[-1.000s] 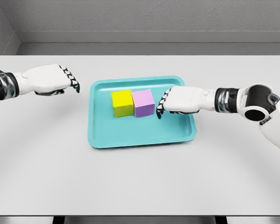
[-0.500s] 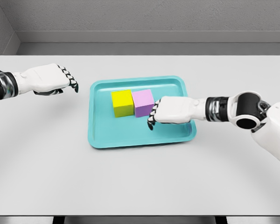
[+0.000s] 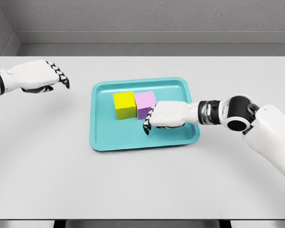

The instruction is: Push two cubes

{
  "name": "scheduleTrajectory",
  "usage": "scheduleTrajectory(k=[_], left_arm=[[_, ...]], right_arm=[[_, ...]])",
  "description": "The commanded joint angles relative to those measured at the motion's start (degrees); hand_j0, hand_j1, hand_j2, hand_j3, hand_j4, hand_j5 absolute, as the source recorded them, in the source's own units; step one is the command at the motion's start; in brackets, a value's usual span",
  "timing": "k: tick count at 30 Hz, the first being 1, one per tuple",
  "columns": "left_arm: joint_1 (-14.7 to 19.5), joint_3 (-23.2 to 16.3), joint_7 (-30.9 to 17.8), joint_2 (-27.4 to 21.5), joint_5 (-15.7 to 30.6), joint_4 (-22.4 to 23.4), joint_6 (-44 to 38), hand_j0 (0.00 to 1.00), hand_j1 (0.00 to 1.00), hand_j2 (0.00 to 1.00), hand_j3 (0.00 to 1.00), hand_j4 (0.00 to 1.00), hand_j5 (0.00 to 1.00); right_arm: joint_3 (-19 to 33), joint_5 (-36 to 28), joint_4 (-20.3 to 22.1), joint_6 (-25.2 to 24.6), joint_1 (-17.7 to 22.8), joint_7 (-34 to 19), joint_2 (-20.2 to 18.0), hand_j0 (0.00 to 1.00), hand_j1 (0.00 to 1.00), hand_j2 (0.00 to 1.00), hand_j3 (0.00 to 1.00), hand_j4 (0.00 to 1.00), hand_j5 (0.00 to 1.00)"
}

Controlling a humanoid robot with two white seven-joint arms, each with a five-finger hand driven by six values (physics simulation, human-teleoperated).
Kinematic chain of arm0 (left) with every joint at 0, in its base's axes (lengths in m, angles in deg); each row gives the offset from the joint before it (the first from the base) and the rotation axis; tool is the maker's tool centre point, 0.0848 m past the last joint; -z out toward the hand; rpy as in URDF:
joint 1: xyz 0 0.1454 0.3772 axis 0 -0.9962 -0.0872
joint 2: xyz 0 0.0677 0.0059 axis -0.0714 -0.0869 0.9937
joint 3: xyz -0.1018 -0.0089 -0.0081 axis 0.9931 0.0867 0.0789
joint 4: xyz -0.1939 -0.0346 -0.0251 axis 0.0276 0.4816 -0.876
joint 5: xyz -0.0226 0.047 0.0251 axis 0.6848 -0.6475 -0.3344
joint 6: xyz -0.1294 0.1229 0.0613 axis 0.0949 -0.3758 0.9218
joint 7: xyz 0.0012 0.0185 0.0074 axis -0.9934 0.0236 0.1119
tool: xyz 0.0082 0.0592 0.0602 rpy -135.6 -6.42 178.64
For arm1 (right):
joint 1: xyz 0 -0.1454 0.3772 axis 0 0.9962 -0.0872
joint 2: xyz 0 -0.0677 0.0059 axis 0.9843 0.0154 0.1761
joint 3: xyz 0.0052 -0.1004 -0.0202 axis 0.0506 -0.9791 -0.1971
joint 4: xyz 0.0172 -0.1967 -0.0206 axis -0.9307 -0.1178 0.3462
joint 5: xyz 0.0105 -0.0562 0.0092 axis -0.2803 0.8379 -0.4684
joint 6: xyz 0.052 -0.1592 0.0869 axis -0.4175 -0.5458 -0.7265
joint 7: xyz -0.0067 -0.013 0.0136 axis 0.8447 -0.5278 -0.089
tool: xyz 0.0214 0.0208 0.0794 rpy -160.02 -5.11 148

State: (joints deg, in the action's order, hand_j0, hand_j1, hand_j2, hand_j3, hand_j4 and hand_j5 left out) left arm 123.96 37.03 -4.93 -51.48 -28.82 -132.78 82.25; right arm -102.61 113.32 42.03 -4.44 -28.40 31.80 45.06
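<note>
The yellow cube (image 3: 124,104) and the pink cube (image 3: 145,103) sit side by side in the far half of the teal tray (image 3: 133,140), touching along one vertical face. The yellow cube is on the left, the pink cube on the right. Both rest flat on the tray floor, upright, with their top faces level. Neither cube touches the tray rim.

The right hand (image 3: 162,116) lies inside the tray, just beside the near right corner of the pink cube. Its arm enters from the right edge of the view and crosses the right rim of the tray. The fingers (image 3: 147,124) are curled downward and held close together, with the dark-segmented tips pointing toward the tray floor. The hand holds nothing. Whether the knuckles touch the pink cube cannot be told from this view; the hand overlaps the cube's lower right edge.

The left hand (image 3: 34,76) hovers over the tabletop (image 3: 142,185) at the far left, well apart from the tray. Its arm enters from the left edge. The fingers are bent and grouped together, tips pointing toward the tray, and the hand grasps nothing.

The tray lies near the centre of the white tabletop, with its long sides roughly parallel to the near edge. A grey wall (image 3: 152,19) stands behind the tabletop.
</note>
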Motion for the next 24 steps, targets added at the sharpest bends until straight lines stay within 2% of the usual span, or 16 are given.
scheduleTrajectory(k=[1, 3, 5, 24], left_arm=[[0.0, 0.5, 0.1, -0.6, 2.0, 1.5, -0.1, 0.79, 0.79, 0.79, 0.79, 0.79, 0.79], [0.2, 0.5, 0.1, -2.0, 2.3, 1.9, -0.1, 0.86, 0.86, 0.86, 0.86, 0.86, 0.86], [0.3, 0.4, 0.3, -2.0, 2.4, 1.9, -0.1, 0.99, 0.99, 0.99, 0.99, 0.99, 0.99], [-0.4, 0.5, 0.3, -2.1, 3.2, 3.3, -0.1, 1.0, 1.0, 1.0, 1.0, 1.0, 1.0]], right_arm=[[0.0, 0.0, -0.7, -0.1, 0.0, 0.0, 0.7, 0.54, 0.54, 0.54, 0.54, 0.54, 0.54], [0.0, 0.0, -2.2, -0.1, -0.4, 0.0, 1.6, 0.54, 0.54, 0.54, 0.54, 0.54, 0.54], [-0.1, 0.1, -2.8, -0.1, -0.5, 0.0, 2.2, 0.54, 0.54, 0.54, 0.54, 0.54, 0.54], [-1.0, 0.7, -2.7, -0.1, -1.1, 0.0, 4.1, 0.54, 0.54, 0.54, 0.54, 0.54, 0.54]])
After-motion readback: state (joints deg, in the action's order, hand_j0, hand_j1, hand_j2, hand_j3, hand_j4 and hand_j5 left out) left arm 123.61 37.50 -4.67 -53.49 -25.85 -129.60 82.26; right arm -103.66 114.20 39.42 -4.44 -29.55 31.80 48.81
